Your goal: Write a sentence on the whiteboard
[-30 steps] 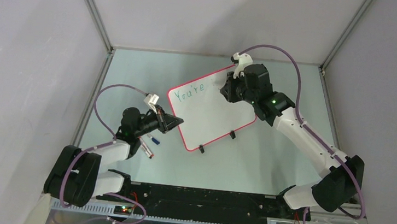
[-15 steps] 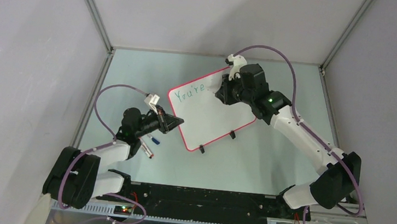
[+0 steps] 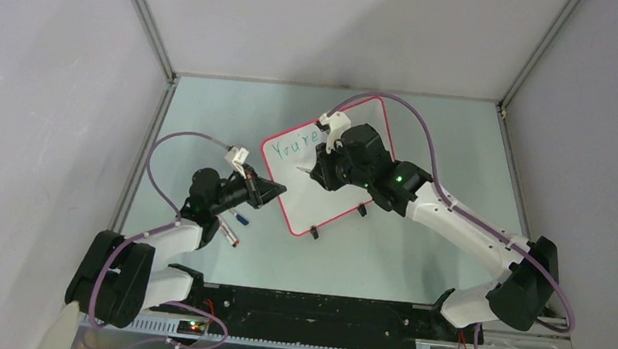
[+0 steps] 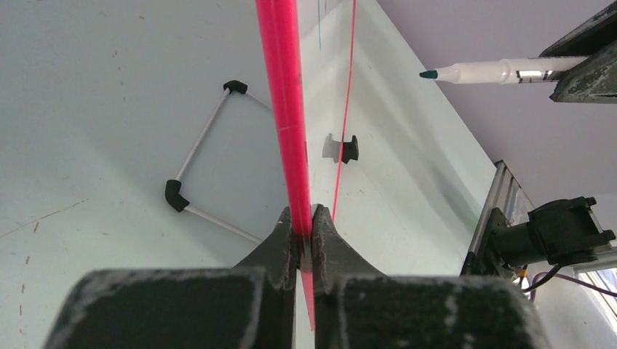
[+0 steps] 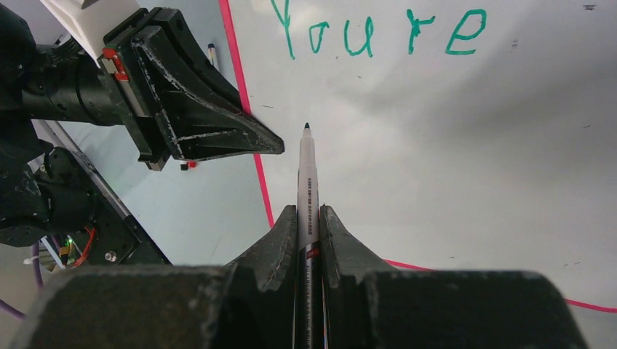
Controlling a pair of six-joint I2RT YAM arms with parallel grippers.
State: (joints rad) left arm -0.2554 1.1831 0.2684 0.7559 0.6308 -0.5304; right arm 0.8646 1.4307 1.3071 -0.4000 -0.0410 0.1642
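Note:
The whiteboard (image 3: pixel 308 196) lies tilted mid-table, glossy white with a red-pink rim and two black clip feet (image 3: pixel 362 209). Green writing "You're" (image 3: pixel 288 148) runs along its far left edge and shows in the right wrist view (image 5: pixel 378 33). My left gripper (image 3: pixel 274 191) is shut on the board's left rim (image 4: pixel 287 109). My right gripper (image 3: pixel 316 172) is shut on a green-tipped marker (image 5: pixel 305 185), held over the board below the writing, tip (image 5: pixel 306 126) pointing toward the left rim. The marker also shows in the left wrist view (image 4: pixel 487 71), well above the surface.
Two loose markers (image 3: pixel 232 225) lie on the table by my left arm. A thin white rod frame with black corners (image 4: pixel 200 163) is under the board. Grey walls enclose the cell; a black rail (image 3: pixel 310 307) runs along the near edge.
My right arm has swung from the board's far right corner leftward and nearer, carrying the marker to below the word. The left gripper and the board have not moved.

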